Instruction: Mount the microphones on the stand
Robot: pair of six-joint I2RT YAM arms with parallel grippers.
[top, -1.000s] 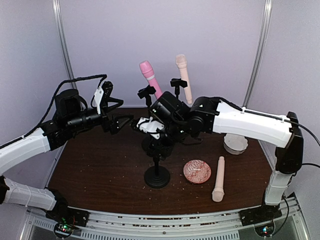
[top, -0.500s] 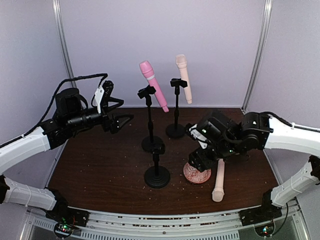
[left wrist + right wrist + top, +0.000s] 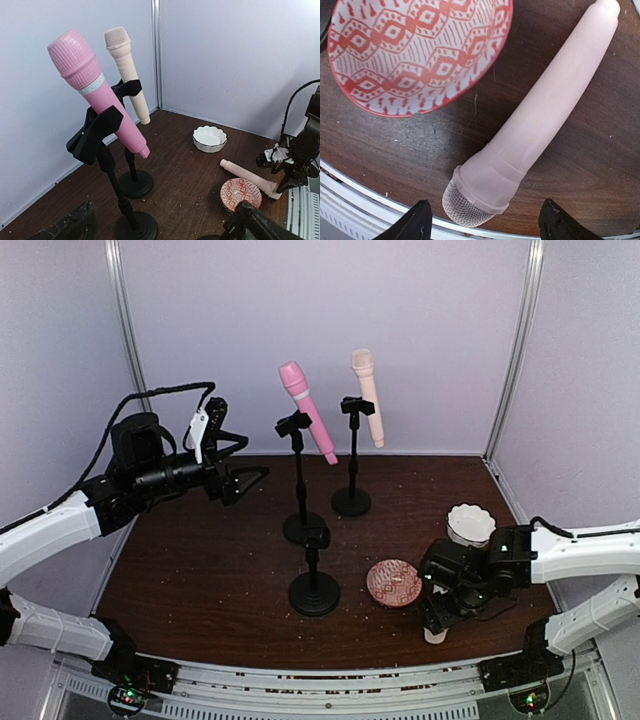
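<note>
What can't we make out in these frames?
- Loose peach microphone: in the top view, the right gripper covers all but its head end.
- Fingertips of the right gripper: in the right wrist view, the bottom edge cuts off all but the dark tips.
- Red patterned dish: in the right wrist view, the top edge crops its far rim.
- Pale specks on the table: in the top view, too small to identify.
</note>
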